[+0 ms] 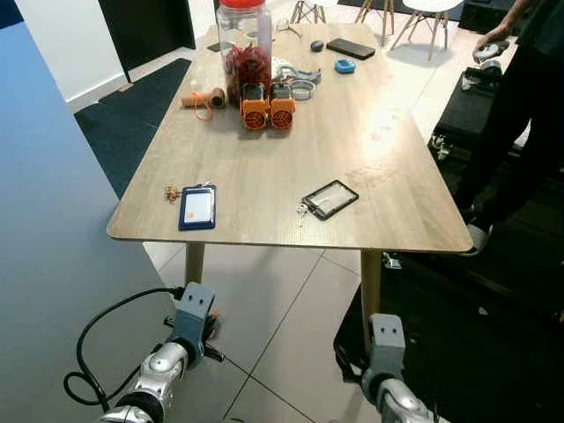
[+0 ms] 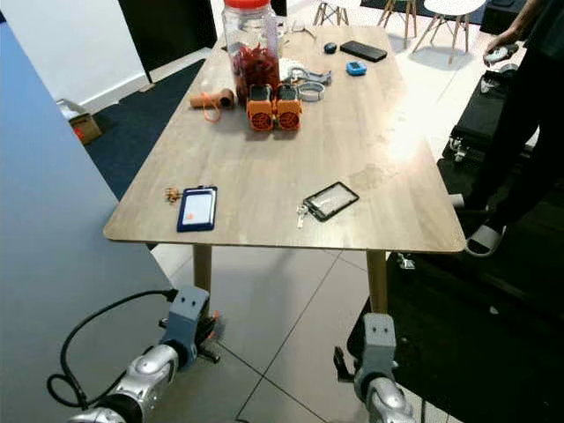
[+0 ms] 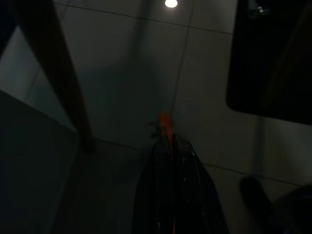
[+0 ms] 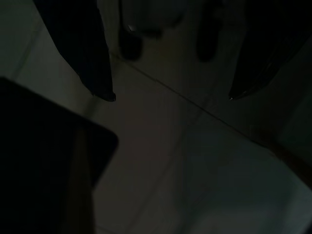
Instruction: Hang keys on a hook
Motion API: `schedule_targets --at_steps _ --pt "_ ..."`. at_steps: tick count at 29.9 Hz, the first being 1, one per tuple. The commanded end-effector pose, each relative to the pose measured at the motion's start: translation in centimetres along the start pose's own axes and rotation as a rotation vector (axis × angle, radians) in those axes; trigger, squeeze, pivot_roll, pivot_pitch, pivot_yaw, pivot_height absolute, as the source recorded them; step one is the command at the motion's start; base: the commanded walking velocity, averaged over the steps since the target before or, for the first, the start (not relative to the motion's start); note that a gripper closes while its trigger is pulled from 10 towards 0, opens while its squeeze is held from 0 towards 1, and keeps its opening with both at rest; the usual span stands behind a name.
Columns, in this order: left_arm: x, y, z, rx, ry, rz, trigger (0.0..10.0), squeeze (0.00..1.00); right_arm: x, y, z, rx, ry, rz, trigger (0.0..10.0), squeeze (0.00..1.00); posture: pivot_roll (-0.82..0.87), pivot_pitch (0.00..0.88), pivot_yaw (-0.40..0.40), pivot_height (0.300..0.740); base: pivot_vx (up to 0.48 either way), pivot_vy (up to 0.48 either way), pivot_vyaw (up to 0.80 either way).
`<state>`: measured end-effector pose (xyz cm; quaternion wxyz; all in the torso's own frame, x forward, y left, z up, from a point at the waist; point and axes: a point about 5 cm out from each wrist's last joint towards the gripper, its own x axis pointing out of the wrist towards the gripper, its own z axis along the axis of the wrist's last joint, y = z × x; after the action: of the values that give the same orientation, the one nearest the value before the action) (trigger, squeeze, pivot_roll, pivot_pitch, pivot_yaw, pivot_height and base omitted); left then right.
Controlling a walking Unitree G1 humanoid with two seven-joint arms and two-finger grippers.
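Both arms hang low at six o'clock over the tiled floor (image 1: 282, 308), below the near edge of the wooden surface (image 1: 352, 141); the left gripper (image 3: 168, 139) has its black fingers pressed together on something small and orange, too dark to name; the right gripper (image 4: 168, 97) has its fingers spread wide apart, grasping nothing; near the front edge, toward five o'clock from the surface's middle, a clear badge holder (image 1: 330, 199) lies flat with the keys (image 1: 301, 211) touching its near corner; at seven o'clock a blue card holder (image 1: 197, 207) lies beside a small brass keyring (image 1: 172, 193); at twelve o'clock a red-lidded jar (image 1: 244, 48) stands behind two orange objects (image 1: 269, 112); a person (image 1: 529, 106) stands at two o'clock.
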<state>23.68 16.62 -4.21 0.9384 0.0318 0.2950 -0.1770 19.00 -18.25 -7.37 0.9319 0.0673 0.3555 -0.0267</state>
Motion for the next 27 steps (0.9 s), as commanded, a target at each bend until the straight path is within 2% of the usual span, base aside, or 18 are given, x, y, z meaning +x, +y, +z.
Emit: schedule_targets --at_steps 1,6,11,27 --pt "-0.4 0.1 -0.8 -0.020 0.014 -0.009 10.0 0.00 -0.4 -0.4 -1.3 0.018 0.051 -0.022 10.0 0.00 0.06 0.049 0.028 0.740 0.000 0.000 0.00" --pt "-0.6 0.7 -1.0 -0.028 0.021 0.044 10.0 0.00 -0.9 -0.8 -2.2 0.014 0.084 -0.025 10.0 0.00 0.06 0.047 0.024 0.740 0.000 0.000 0.19" --pt "-0.8 1.3 -1.1 -0.061 0.021 0.082 10.0 0.00 -0.8 -0.6 -2.1 -0.021 0.083 -0.013 10.0 0.00 0.06 0.047 0.022 0.740 0.000 0.000 0.80" --pt "-1.0 1.3 -1.6 -0.074 0.042 0.108 10.0 0.00 -0.5 -0.7 -1.5 -0.057 0.086 -0.008 10.0 0.00 0.06 0.047 0.012 0.740 0.000 0.000 0.80"
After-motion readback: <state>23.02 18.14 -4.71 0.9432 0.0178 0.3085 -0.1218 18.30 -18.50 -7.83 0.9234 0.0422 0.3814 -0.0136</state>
